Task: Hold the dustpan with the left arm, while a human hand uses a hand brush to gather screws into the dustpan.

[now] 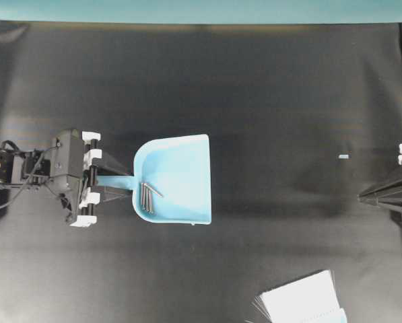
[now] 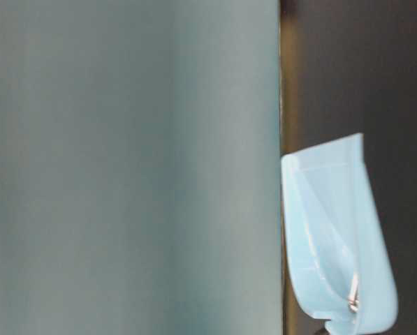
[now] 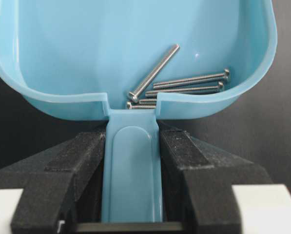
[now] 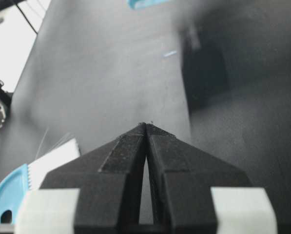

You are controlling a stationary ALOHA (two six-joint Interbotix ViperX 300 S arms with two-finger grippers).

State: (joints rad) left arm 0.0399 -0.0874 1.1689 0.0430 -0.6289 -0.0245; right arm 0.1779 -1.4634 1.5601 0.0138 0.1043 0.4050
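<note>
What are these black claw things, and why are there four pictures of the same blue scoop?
They are two robot arms, and each picture comes from a different camera. One looks down from above, one looks from table height, and one sits on each arm's wrist.

The left hand squeezes the handle of the blue dustpan between its black fingers. Its own camera shows that handle up close. Inside the pan lie the screws, thin and silvery, bunched near the handle end.

The right hand waits at the other side of the black table, pinched shut and holding nothing.

At the table's near edge lies the hand brush, with white bristles and a blue back. A tiny blue speck lies by itself.
</note>
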